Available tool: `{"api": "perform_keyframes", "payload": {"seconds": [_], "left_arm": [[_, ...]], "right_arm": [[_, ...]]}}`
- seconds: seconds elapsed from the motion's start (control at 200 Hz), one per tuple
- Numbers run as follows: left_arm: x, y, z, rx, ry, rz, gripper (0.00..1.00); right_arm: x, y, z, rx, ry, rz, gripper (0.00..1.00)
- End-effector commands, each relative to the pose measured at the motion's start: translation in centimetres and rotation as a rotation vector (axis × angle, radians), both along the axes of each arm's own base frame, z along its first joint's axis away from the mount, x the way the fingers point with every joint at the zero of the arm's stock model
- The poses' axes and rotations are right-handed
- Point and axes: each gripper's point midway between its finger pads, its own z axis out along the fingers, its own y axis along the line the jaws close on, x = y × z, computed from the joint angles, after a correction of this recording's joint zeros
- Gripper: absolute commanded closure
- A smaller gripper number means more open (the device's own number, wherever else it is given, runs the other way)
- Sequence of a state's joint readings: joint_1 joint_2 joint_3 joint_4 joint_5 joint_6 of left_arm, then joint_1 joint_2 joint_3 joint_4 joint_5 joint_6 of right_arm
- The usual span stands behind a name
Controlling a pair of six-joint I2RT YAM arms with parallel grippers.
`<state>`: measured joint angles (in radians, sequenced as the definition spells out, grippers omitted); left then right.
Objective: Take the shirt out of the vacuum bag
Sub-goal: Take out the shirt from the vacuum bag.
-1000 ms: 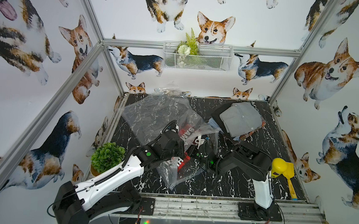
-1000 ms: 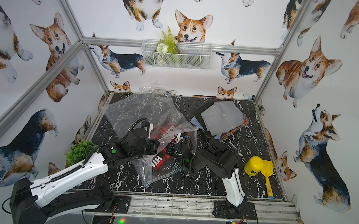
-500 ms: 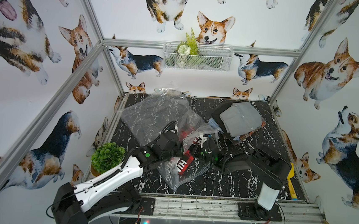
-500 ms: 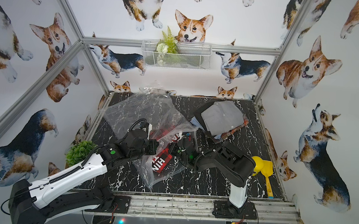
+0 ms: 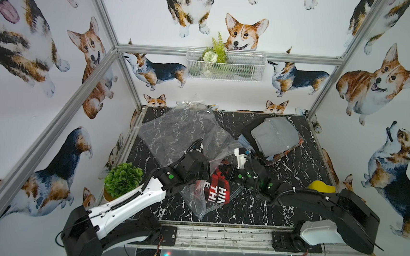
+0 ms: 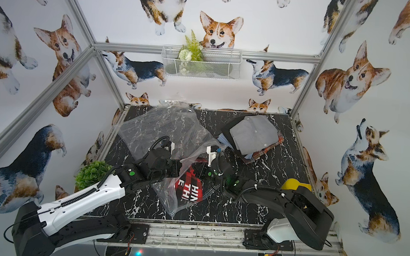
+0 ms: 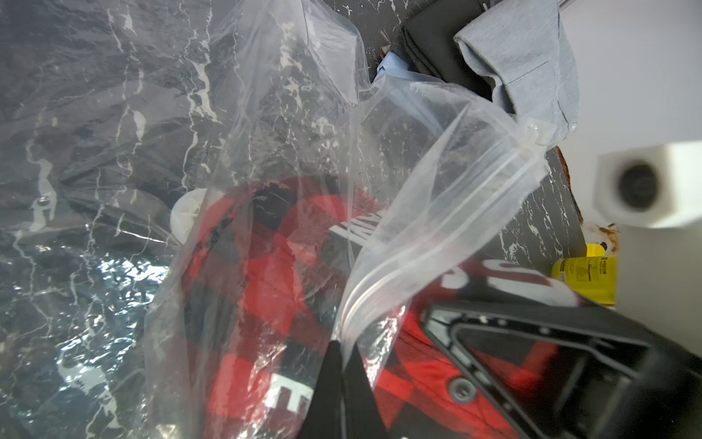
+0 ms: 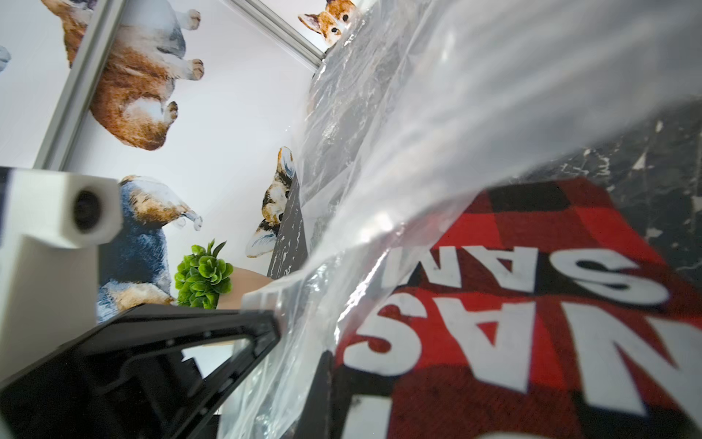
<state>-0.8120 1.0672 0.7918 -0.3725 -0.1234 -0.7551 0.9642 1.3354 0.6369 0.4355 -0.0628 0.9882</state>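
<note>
The vacuum bag [image 5: 178,131] [image 6: 156,127] lies crinkled and clear across the left and middle of the black marble table. A red-and-black plaid shirt [image 5: 219,189] [image 6: 189,187] with white letters sits in its near end. My left gripper [image 5: 209,170] [image 6: 179,168] is shut on the bag's zip-seal edge [image 7: 437,235], pinched at the fingertips [image 7: 343,349]. The bag's white valve [image 7: 186,216] shows beside the shirt [image 7: 273,273]. My right gripper [image 5: 225,170] [image 6: 197,169] reaches into the bag mouth and is shut [image 8: 330,372] on the shirt [image 8: 513,323], with bag film [image 8: 418,133] draped above.
A pile of folded clothes topped by a grey shirt [image 5: 275,136] lies at the back right. A potted green plant [image 5: 122,179] stands at the near left edge, and a yellow object [image 5: 319,186] sits behind the right arm. A wire basket [image 5: 225,65] hangs on the back wall.
The right arm has drawn back rightward, its gripper at the bag mouth pulling the shirt. The left gripper has kept hold of the bag edge.
</note>
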Motion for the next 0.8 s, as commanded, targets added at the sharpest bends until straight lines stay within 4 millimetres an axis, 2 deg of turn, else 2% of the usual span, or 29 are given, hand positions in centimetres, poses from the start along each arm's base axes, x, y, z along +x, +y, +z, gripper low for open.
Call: {"api": "perform_keyframes", "payload": {"seconds": [0.0, 0.18, 0.21, 0.39, 0.59, 0.796], "left_arm": [[0.3, 0.0, 0.1, -0.005, -0.013, 0.013, 1.0], [0.3, 0.0, -0.3, 0.001, -0.008, 0.013, 1.0], [0.3, 0.1, -0.3, 0.002, -0.007, 0.015, 1.0], [0.1, 0.2, -0.7, -0.001, 0.001, 0.02, 1.0], [-0.1, 0.6, -0.8, 0.0, -0.003, 0.024, 1.0], [-0.4, 0.9, -1.1, 0.01, -0.001, 0.023, 1.0]], "right_arm": [[-0.7, -1.1, 1.4, -0.018, -0.034, 0.006, 1.0], [-1.7, -2.5, 4.0, -0.003, -0.064, 0.011, 1.0], [-2.0, -3.1, 5.5, 0.024, -0.084, 0.009, 1.0], [-3.1, -5.4, 8.2, 0.047, -0.119, -0.012, 1.0], [-4.3, -10.3, 11.3, 0.011, -0.206, -0.094, 1.0], [-4.6, -15.1, 12.6, -0.065, -0.269, -0.198, 1.0]]}}
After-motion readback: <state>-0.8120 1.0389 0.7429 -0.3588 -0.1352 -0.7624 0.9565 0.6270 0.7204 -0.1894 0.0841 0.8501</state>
